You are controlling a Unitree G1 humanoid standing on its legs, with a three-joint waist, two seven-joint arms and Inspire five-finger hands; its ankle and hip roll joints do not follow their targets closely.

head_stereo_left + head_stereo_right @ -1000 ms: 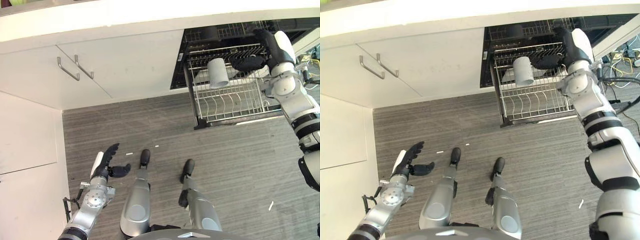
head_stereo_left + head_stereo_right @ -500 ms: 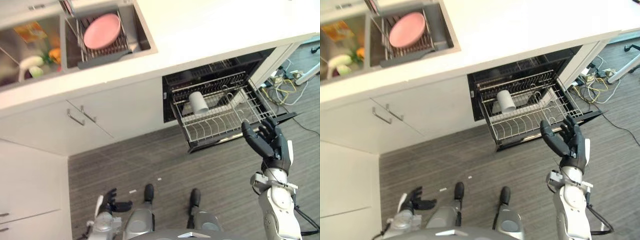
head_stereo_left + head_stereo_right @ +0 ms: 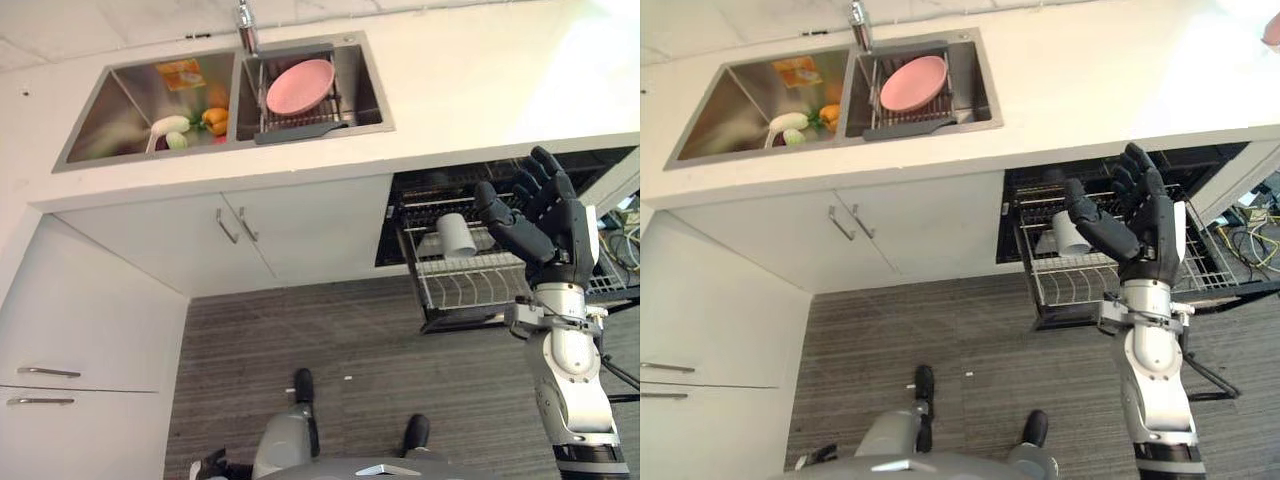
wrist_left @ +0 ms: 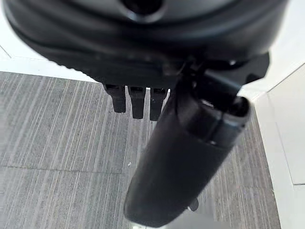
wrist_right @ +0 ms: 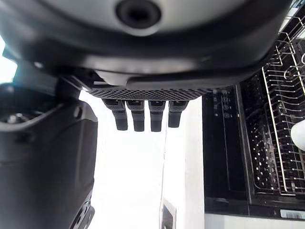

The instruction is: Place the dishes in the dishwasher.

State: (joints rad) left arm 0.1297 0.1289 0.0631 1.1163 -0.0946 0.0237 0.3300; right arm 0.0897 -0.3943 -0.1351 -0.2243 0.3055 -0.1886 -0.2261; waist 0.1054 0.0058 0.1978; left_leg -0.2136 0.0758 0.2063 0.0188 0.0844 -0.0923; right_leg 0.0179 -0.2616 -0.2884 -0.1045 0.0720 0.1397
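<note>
While the right hand (image 3: 545,222) is raised in front of the open dishwasher (image 3: 420,195) with its fingers spread and straight and nothing in it, a white cup (image 3: 457,234) lies on its side in the pulled-out wire rack (image 3: 470,282), toward the rack's left side. A pink plate (image 3: 299,86) leans in a dark drainer (image 3: 300,125) set in the right basin of the steel sink (image 3: 110,115), which is sunk into the white tabletop (image 3: 470,85) near its back edge. The left basin holds a white item, something green and orange, and a yellow-orange packet. A tap (image 3: 245,22) stands at the back edge between the basins. White cupboard doors (image 3: 250,230) with bar handles sit under the sink, left of the dishwasher. The left hand (image 4: 143,102) hangs over the grey striped floor (image 4: 62,129), fingers straight and relaxed, holding nothing.
</note>
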